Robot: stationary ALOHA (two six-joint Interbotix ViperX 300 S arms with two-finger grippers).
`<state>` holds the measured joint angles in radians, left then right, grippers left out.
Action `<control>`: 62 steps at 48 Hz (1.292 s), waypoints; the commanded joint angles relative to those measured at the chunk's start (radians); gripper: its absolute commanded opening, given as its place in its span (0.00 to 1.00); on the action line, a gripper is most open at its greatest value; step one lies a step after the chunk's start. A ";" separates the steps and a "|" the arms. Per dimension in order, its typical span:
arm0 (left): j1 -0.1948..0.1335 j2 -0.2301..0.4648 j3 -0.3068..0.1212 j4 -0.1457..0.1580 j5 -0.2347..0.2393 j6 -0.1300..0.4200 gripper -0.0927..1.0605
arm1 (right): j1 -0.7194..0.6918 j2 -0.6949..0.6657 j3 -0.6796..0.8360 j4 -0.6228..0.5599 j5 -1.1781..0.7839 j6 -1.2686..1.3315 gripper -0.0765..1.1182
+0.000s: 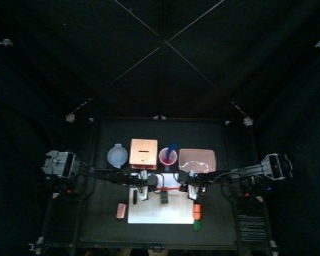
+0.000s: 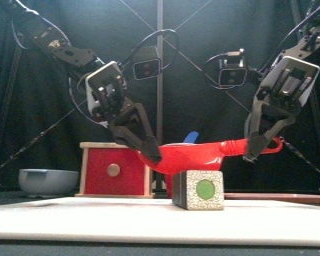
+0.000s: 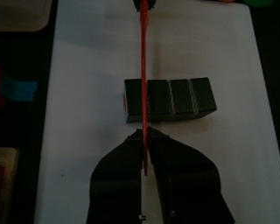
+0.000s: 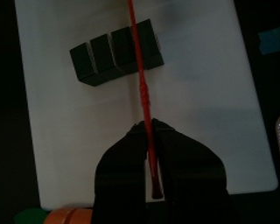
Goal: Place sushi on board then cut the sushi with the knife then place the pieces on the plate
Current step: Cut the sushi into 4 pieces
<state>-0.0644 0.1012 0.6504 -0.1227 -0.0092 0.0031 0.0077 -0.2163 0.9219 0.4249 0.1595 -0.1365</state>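
The sushi roll, a row of dark green blocks still joined, lies on the white cutting board. The red knife hangs level just above it, held at both ends. My left gripper is shut on one end and my right gripper on the other. In the left wrist view the thin blade runs from my gripper across one end of the roll. The right wrist view shows the blade running from that gripper over the roll.
Behind the board stand the wooden box with its red drawer front, the blue-grey bowl, the red cup and the pink tray. Small orange and green toys lie at the board's sides.
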 commanded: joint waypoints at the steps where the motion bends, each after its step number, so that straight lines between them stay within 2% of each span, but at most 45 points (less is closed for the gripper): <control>1: -0.005 -0.028 -0.020 0.000 0.006 -0.002 0.47 | -0.002 -0.026 -0.009 0.006 0.005 0.003 0.32; 26: -0.009 -0.032 -0.023 -0.003 0.018 -0.005 0.47 | 0.003 -0.028 -0.008 0.018 0.011 0.003 0.32; 50: -0.009 -0.032 -0.021 -0.034 0.018 -0.003 0.47 | 0.011 -0.026 -0.006 0.026 0.014 0.005 0.32; 62: -0.009 -0.031 -0.018 -0.035 0.026 -0.003 0.47 | 0.015 -0.026 0.002 0.038 0.014 0.005 0.32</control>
<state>-0.0767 0.0966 0.6473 -0.1565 0.0153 0.0000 0.0215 -0.2163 0.9265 0.4571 0.1718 -0.1365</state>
